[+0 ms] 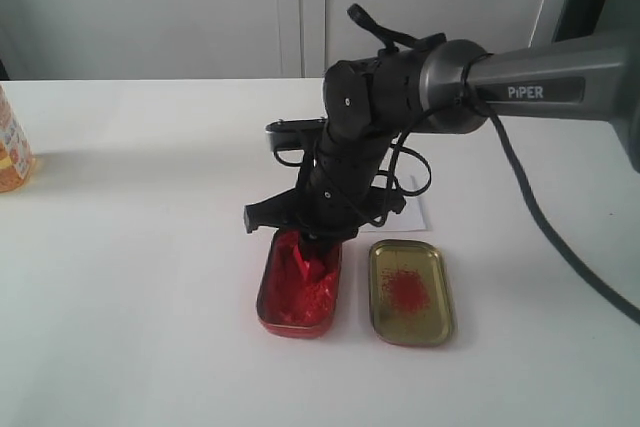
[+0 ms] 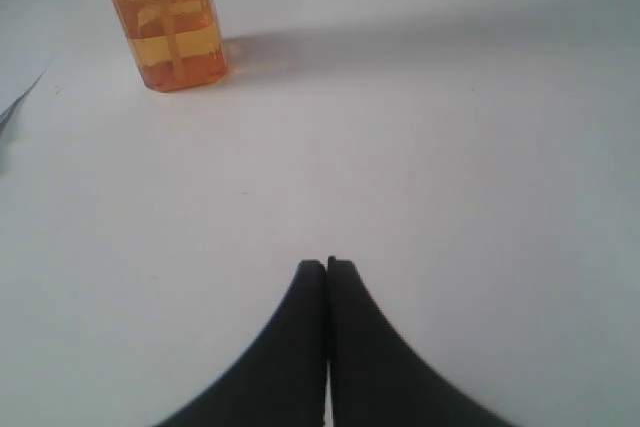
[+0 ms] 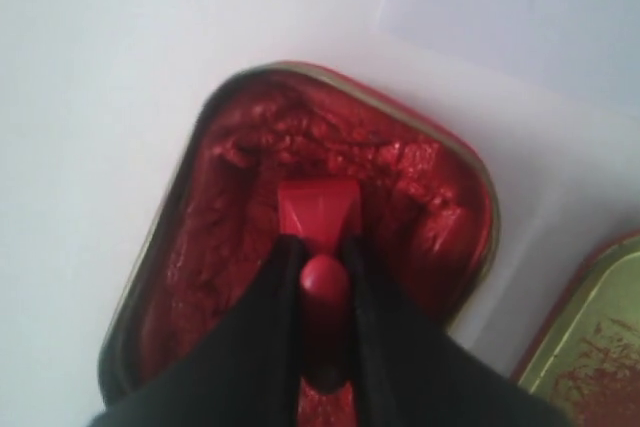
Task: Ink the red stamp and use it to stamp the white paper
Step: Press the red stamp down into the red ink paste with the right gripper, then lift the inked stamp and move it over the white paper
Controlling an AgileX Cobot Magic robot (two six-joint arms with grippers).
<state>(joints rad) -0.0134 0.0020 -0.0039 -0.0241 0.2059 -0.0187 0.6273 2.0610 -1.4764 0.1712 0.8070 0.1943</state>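
Observation:
My right gripper (image 3: 322, 243) is shut on the knob of the red stamp (image 3: 318, 209), whose square base sits down in the red ink paste of the red tin (image 3: 200, 257). In the exterior view the right gripper (image 1: 318, 235) reaches down into the red tin (image 1: 298, 287) and partly hides the stamp. The white paper (image 1: 412, 212) lies just behind the tins, mostly covered by the arm; a corner of the paper (image 3: 520, 7) also shows in the right wrist view. My left gripper (image 2: 327, 265) is shut and empty over bare table, out of the exterior view.
The gold tin lid (image 1: 410, 290) with a red smear lies right of the red tin; its edge (image 3: 590, 347) shows in the right wrist view. An orange bottle (image 1: 12, 152) stands at the far left, and the same bottle (image 2: 165, 12) faces my left gripper.

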